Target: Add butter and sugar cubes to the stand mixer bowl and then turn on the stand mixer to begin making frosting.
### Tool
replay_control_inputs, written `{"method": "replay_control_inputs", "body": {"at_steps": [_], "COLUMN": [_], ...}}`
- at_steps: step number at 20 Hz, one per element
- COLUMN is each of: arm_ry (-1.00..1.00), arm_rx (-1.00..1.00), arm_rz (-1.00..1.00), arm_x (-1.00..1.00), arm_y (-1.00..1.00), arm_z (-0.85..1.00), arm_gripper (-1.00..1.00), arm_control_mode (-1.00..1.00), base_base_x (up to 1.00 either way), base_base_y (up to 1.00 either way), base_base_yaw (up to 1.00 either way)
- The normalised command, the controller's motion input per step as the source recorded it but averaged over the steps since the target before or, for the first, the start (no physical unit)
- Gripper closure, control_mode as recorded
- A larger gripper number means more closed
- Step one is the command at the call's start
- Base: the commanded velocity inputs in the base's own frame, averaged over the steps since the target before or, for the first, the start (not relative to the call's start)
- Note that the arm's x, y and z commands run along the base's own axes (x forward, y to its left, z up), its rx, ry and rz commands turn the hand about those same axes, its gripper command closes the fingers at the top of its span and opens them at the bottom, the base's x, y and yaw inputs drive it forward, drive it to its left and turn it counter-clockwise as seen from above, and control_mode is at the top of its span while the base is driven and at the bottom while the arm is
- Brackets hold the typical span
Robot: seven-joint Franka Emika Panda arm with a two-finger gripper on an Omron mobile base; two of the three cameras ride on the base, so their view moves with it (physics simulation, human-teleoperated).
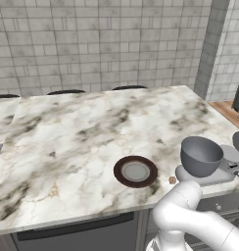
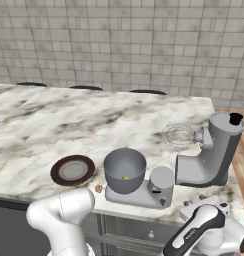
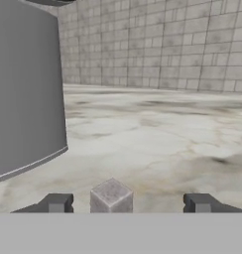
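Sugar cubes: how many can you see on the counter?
1. A sugar cube lies on the counter between the plate and the mixer base. Others may be hidden.

Grey tiled wall (image 1: 92, 44) behind marble counter (image 1: 67, 137) — wooden floor (image 1: 229, 112) beyond.

butter (image 2: 125, 177) inside grey stand mixer bowl (image 2: 124, 170), sugar cube (image 2: 98, 188) beside base

Marble counter (image 1: 82, 137): white with grey-brown veins. Wall (image 2: 124, 45): light grey tiles. Plate (image 1: 135, 171): dark brown rim, grey centre. Bowl (image 2: 124, 170): plain grey, a yellow speck inside. Mixer (image 2: 209, 152): grey body, black knob on top, light grey base. Cube (image 3: 111, 197) between the dark grey fingertips (image 3: 57, 203): pale grey-tan, speckled. Beside the bowl, a tiny tan-brown cube (image 2: 98, 188).
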Motion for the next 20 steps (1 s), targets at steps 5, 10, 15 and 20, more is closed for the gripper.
{"method": "replay_control_inputs", "body": {"at_steps": [5, 10, 15, 20], "arm_ry": [0.0, 0.0, 0.03, 0.13], "arm_rx": [0.0, 0.0, 0.0, 0.0], "arm_rz": [0.07, 0.06, 0.06, 0.03], "arm_x": [0.0, 0.0, 0.0, 0.0], "arm_y": [0.16, 0.2, 0.19, 0.14], "arm_z": [-0.34, -0.38, -0.39, -0.36], "arm_gripper": [-1.0, 1.0, 1.0, 1.0], "arm_control_mode": [-1.0, -1.0, -1.0, -1.0], "base_base_x": [0.0, 0.0, 0.0, 0.0], "base_base_y": [0.0, 0.0, 0.0, 0.0], "base_base_yaw": [0.0, 0.0, 0.0, 0.0]}}
